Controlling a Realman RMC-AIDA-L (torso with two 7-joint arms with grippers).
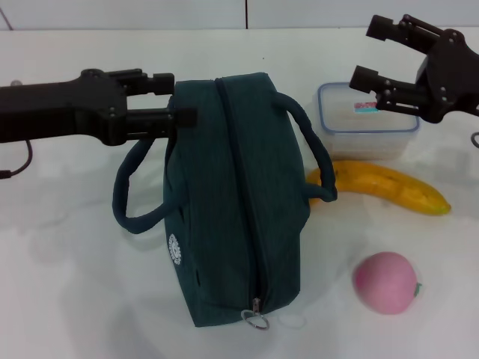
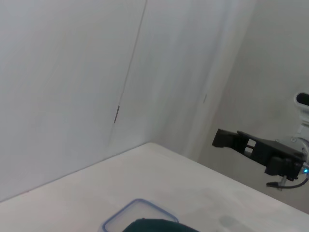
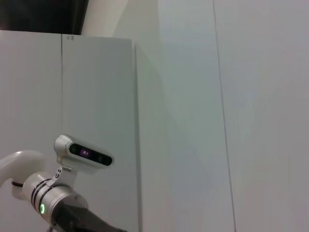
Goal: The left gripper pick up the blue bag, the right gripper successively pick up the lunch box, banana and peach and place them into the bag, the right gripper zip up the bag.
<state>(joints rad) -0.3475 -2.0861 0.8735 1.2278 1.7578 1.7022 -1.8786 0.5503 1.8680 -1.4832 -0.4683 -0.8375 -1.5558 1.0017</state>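
Observation:
The blue bag (image 1: pixel 232 202) lies on the white table, its zipper running along the top to a ring pull (image 1: pixel 257 318) at the near end. My left gripper (image 1: pixel 183 97) is open, its fingers at the bag's far left edge above the left handle (image 1: pixel 127 194). My right gripper (image 1: pixel 370 52) is open and empty, raised over the far side of the lunch box (image 1: pixel 367 127). The banana (image 1: pixel 389 187) lies right of the bag, touching the right handle. The peach (image 1: pixel 385 283) sits near the front right. The left wrist view shows the right gripper (image 2: pixel 227 139) far off and a corner of the lunch box (image 2: pixel 137 215).
The table (image 1: pixel 67 284) is white, with a pale wall behind it. The right wrist view shows the left arm's silver wrist with its green light (image 3: pixel 43 208) and a white camera unit (image 3: pixel 84 154).

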